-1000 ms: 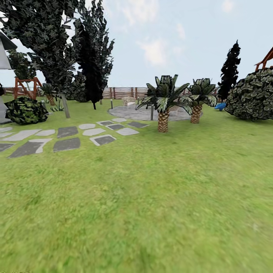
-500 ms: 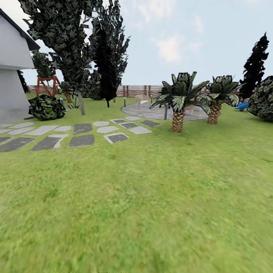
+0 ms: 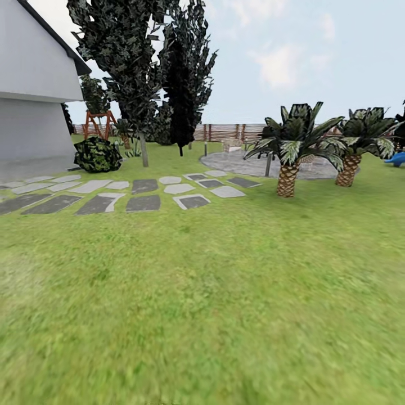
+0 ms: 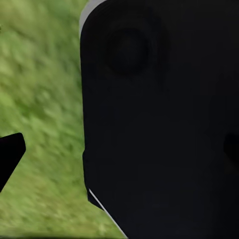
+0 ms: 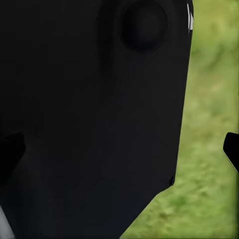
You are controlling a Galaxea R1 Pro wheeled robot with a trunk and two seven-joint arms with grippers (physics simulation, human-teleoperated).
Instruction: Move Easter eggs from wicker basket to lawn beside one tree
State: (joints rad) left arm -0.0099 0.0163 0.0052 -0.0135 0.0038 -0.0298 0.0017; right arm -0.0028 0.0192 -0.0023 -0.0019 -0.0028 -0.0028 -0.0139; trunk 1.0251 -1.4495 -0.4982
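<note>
much mottled green lawn (image 3: 225, 292) spreads toward grey stones (image 3: 143, 202).

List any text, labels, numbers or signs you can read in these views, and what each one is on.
None. No readable text, number or sign on the white house wall, the stepping stones, the wooden fence, the palms or the lawn. Both wrist views show unmarked black robot parts over blurred grass.

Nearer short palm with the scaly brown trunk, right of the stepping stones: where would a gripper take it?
Hedged: the nearer short palm's scaly brown trunk, below the fronds, coming in level from the open lawn side. The trunk stands upright and bare; the fronds spread wide over it, blocking a reach from above.
</note>
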